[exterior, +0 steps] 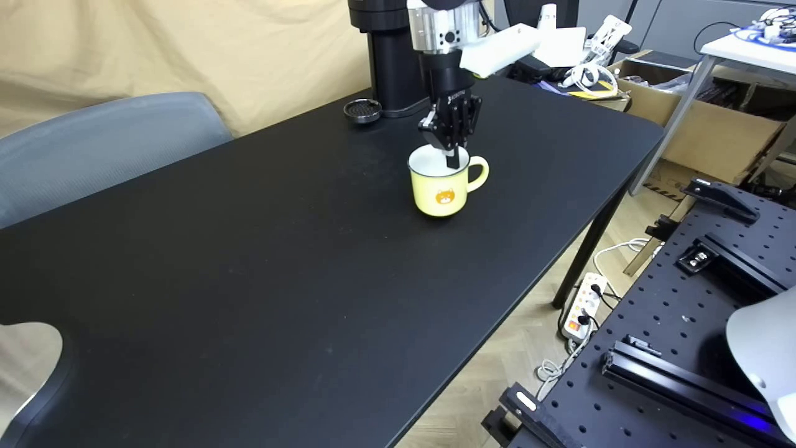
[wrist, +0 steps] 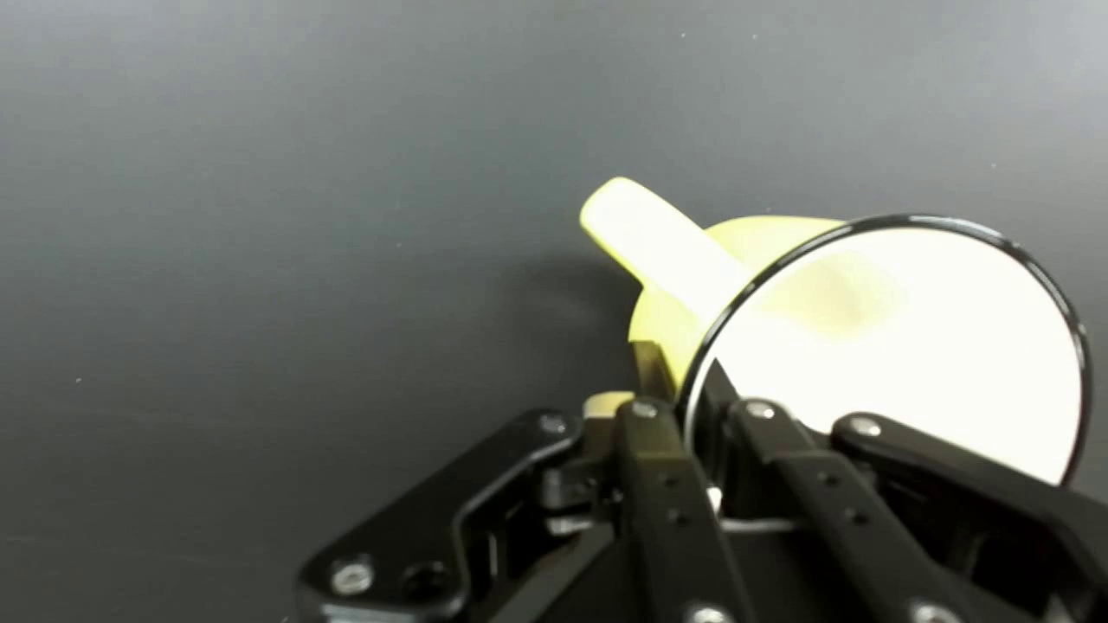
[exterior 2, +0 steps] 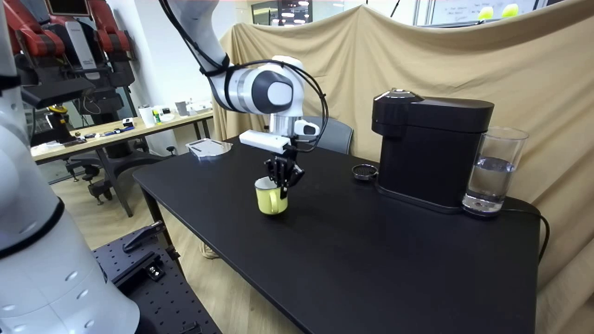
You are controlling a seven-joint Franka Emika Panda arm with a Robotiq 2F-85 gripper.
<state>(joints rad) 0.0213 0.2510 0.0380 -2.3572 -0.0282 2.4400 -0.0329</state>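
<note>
A yellow enamel mug (exterior: 429, 190) with a dark rim, white inside and an orange animal face stands upright over the black table. My gripper (exterior: 456, 158) comes down from above and is shut on the mug's wall beside the handle (exterior 2: 274, 202). In the wrist view the gripper (wrist: 684, 381) has one finger (wrist: 653, 368) outside the wall and one inside, with the rim between them. The mug's white inside (wrist: 935, 346) looks overexposed, with a yellowish patch in it. Whether its base touches the table I cannot tell.
A black coffee machine (exterior 2: 431, 153) with a clear water tank (exterior 2: 494, 176) stands on the table (exterior 2: 371, 260), a small round drip tray (exterior 2: 364, 171) beside it. A clear plate-like piece (exterior 2: 209, 147) lies at the table's far end. A grey chair (exterior: 106, 149) backs onto the long edge.
</note>
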